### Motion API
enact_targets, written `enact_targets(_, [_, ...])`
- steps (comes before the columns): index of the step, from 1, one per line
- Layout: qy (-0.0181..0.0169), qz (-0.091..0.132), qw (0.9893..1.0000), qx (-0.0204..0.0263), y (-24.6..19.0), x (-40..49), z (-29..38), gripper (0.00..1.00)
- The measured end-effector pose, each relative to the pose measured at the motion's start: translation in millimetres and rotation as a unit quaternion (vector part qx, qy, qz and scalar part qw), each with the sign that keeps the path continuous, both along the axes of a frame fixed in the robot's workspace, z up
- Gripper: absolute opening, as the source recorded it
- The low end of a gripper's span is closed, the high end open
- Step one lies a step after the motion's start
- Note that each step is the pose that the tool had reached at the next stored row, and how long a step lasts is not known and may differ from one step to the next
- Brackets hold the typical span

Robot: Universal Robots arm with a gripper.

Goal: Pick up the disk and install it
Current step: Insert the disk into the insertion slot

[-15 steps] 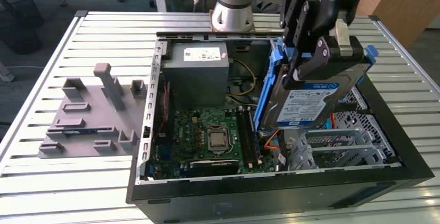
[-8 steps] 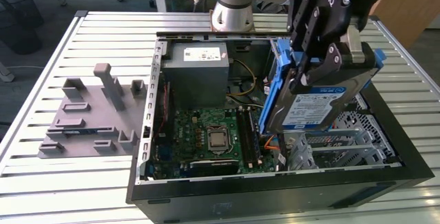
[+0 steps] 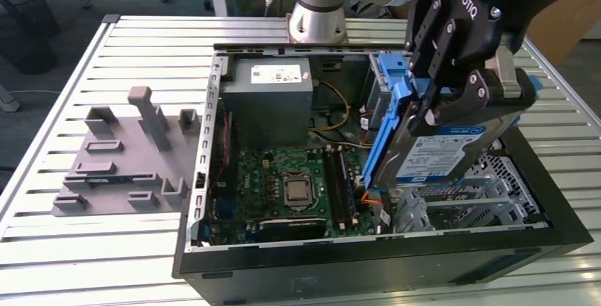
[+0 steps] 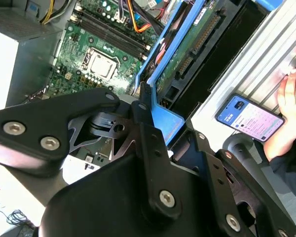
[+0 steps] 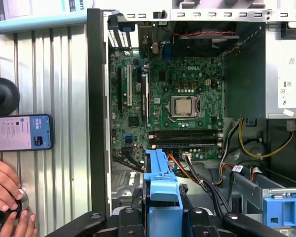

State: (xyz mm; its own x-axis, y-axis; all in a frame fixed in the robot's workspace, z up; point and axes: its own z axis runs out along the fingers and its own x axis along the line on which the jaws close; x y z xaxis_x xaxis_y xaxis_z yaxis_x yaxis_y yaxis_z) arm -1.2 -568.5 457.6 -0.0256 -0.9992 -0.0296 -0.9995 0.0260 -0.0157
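Observation:
The disk (image 3: 440,153), silver metal with a blue-and-white label and blue side rails, hangs tilted above the open computer case (image 3: 376,258), on the exterior view's right. My gripper (image 3: 474,96) is shut on it, black fingers clamping its upper end. Below the disk lies the metal drive cage (image 3: 474,200). In the second wrist view the disk's blue rail (image 4: 165,121) and its underside circuit board (image 4: 187,54) run out from my gripper (image 4: 138,116). In the first wrist view the blue rail (image 5: 160,185) sticks out of my gripper (image 5: 160,217) over the case's cables.
The case holds a green motherboard (image 3: 291,179) and a grey power-supply box (image 3: 267,98). A grey moulded fixture (image 3: 122,158) lies on the slatted table at the exterior view's left. A phone (image 5: 19,132) and a person's hand (image 5: 5,192) rest beside the case.

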Motion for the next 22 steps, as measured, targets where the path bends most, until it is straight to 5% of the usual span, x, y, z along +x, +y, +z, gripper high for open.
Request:
enact_targets(16, [0.0000, 0.000, 1.0000, -0.0005, -2.4, 4.9, -0.8, 0.36])
enact_targets(22, [0.0001, 0.000, 1.0000, -0.0008, -2.7, 15.0, -1.3, 0.36])
